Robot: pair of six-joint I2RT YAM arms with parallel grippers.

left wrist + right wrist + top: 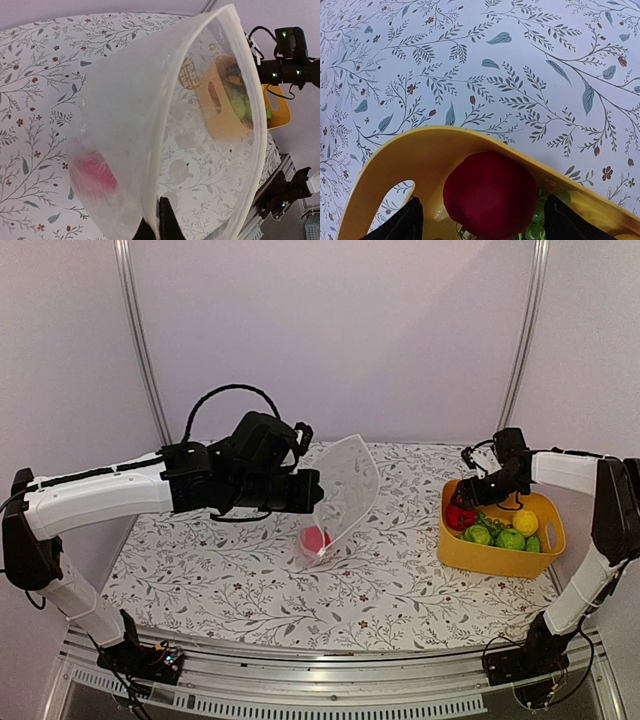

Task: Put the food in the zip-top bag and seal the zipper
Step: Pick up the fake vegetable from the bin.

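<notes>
The clear zip-top bag [348, 485] stands upright mid-table, mouth turned toward the right. My left gripper [312, 490] is shut on its rim. In the left wrist view the black fingertips [170, 222] pinch the rim at the bottom, and the zipper [252, 100] curves around the open mouth. A red piece of food [316, 538] lies in the bag's bottom [95, 172]. My right gripper [472, 492] hangs open over the left end of the yellow tub [490, 558]. Its fingers straddle a red ball [490, 195] without touching it.
The tub also holds green balls [510, 538], a yellow ball [525, 522] and small green grapes [535, 231]. It sits at the table's right side, near the right arm's upright link [610, 510]. Flowered cloth [220, 570] covers the table.
</notes>
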